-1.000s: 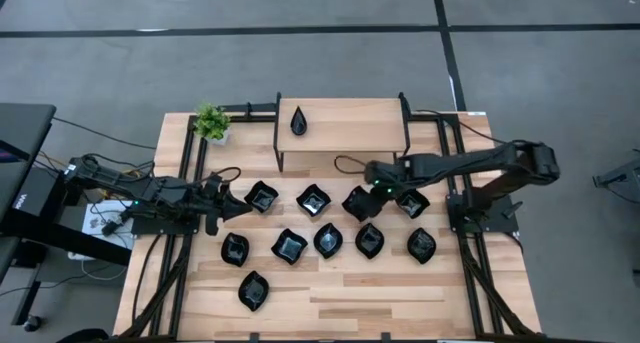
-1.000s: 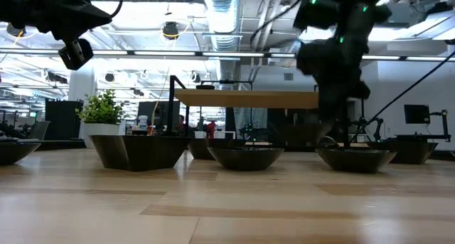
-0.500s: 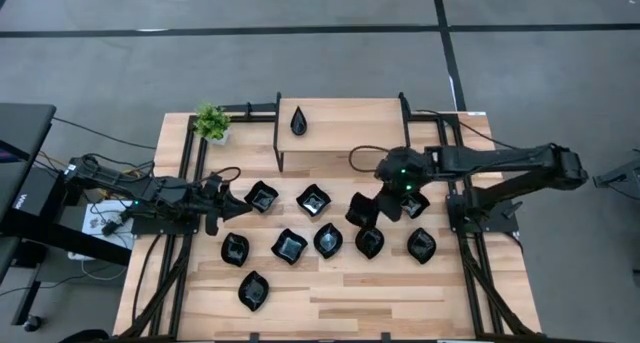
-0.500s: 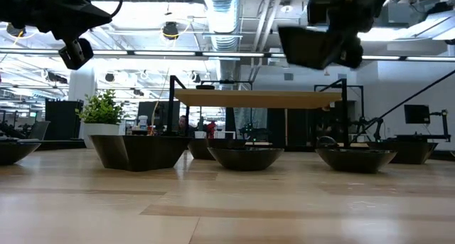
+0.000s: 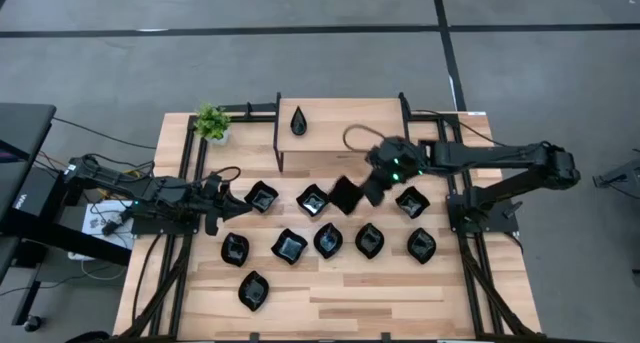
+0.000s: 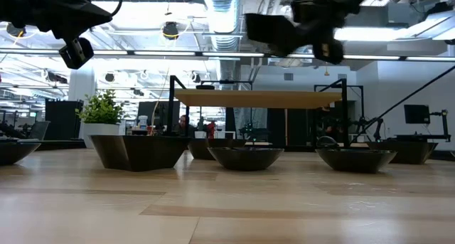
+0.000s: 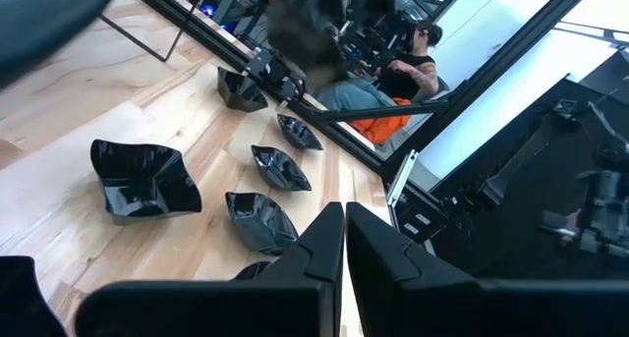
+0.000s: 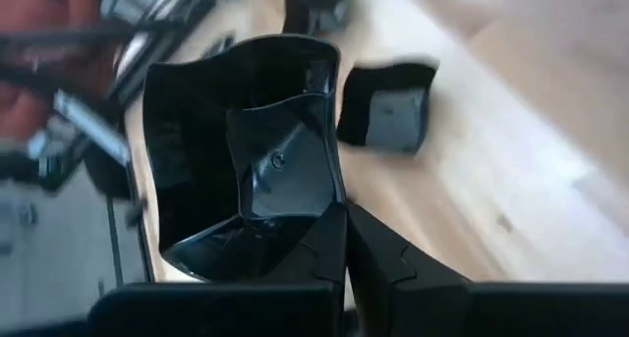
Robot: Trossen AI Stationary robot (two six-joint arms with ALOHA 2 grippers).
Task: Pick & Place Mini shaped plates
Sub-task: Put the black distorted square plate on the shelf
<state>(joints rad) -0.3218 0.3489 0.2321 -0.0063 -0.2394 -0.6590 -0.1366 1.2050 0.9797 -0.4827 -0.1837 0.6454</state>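
The right gripper [image 5: 368, 190] pinches a glossy black wavy-edged square plate [image 5: 345, 195] aloft, beside the wooden shelf's [image 5: 350, 123] front edge, above other black plates [image 5: 328, 240]. The left gripper [image 5: 232, 206], fingers pressed together, waits near the table's left edge.

We are counting eleven plates [image 5: 289, 246] and one plant [image 5: 211, 121].
Nine are lying on the table [image 5: 400, 293], one on the shelf [image 5: 350, 123], one aloft.

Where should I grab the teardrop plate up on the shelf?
Probably from straight above: the teardrop plate lies alone on the open shelf top. Pinch one rim of its wide rounded end, on the near side; the tip looks too narrow. The right gripper is busy, shut on a square plate.
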